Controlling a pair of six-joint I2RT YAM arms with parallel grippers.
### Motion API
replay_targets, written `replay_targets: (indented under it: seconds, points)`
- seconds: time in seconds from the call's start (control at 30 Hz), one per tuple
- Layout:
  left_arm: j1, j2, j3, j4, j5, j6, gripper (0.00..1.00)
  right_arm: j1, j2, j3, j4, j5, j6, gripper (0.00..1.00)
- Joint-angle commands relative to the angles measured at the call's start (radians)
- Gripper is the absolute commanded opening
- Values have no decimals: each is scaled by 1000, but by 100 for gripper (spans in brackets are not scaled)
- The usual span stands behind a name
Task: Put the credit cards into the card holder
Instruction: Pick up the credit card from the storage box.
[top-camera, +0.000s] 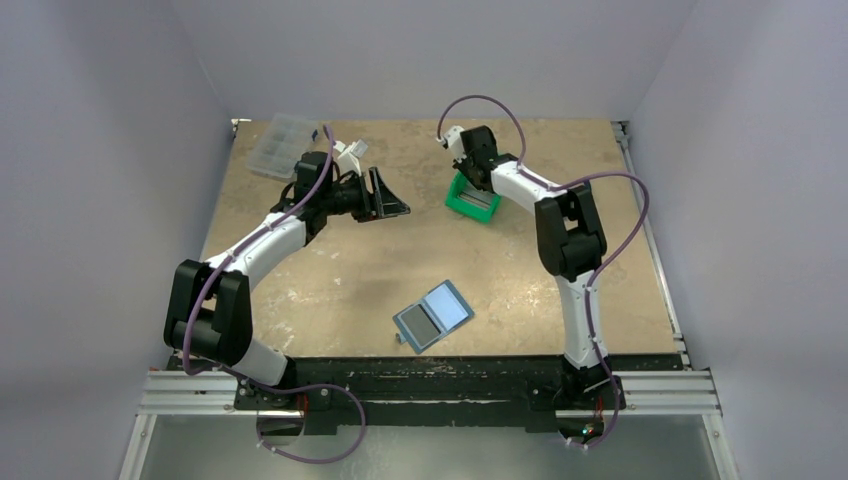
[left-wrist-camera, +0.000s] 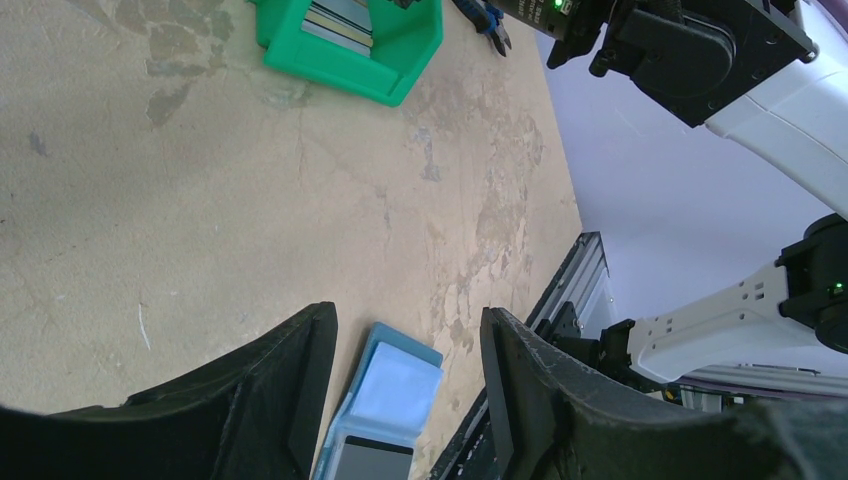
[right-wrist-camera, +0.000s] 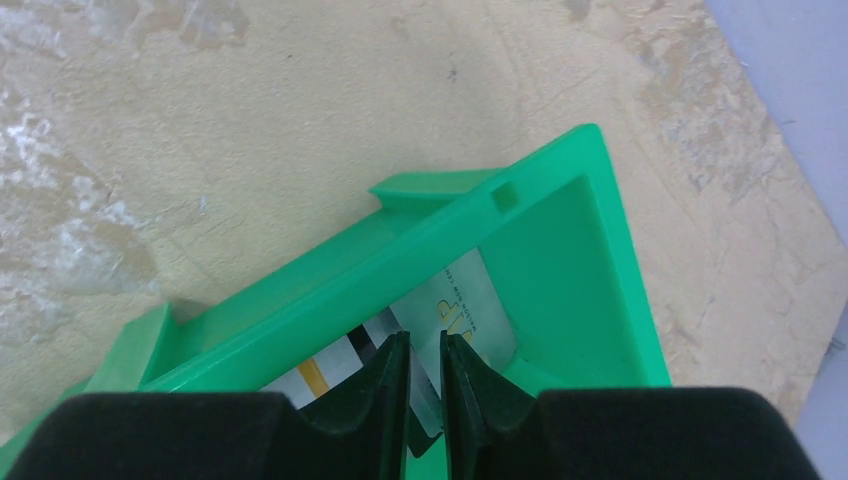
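At about one o'clock from the middle of the mottled tan tabletop (top-camera: 330, 290), seen from above, you have the right gripper (right-wrist-camera: 425, 345) dipped into the bright green plastic bin (right-wrist-camera: 560, 250). Your wrist camera there shows its two black fingers (right-wrist-camera: 385, 385) drawn close, with only a narrow slot left between them. Their tips sit below the bin's rim, right over the thin flat credit cards (right-wrist-camera: 470, 300) lying inside: a silvery-white one with gold lettering, and beside it one with black and yellow marks. A pale card surface shows in the slot, yet you cannot tell whether the pads press on a card or merely straddle it. Over at eleven o'clock, the left gripper (top-camera: 392, 195) hangs above the board with its fingers spread wide and nothing between them, well apart from the bin. Through that spread you see the small teal-blue folding card holder (left-wrist-camera: 400, 385), which lies opened flat at six o'clock, near the front edge and between the two arm bases, touched by neither arm. One half of it shows a pale blue inner panel. The other shows a dark grey rectangle with a black stripe, and you cannot tell if that is a card or the lining. Far off at ten o'clock, near the back left corner, rests a clear plastic compartment box (top-camera: 280, 143), just behind the left wrist.
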Motion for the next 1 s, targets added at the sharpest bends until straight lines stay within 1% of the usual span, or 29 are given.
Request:
replay_targets:
  seconds: [0.0, 0.17, 0.3, 0.63, 0.83, 0.97]
  points:
    - [-3, -21, 20, 18, 5, 21, 58, -20, -76, 14, 90, 55, 17, 25]
    - [-3, -21, 19, 19, 5, 21, 58, -37, -55, 42, 73, 62, 32, 25]
    - [-3, -21, 18, 19, 5, 21, 58, -37, -60, 28, 95, 88, 41, 25]
    - [-3, -20, 18, 21, 7, 20, 58, -37, -77, -56, 270, 163, -30, 23]
    - [-3, -20, 18, 21, 4, 22, 58, -39, -33, -20, 249, 131, -68, 24]
    - [-3, -19, 18, 21, 5, 20, 58, -48, -22, -2, 216, 45, -68, 29]
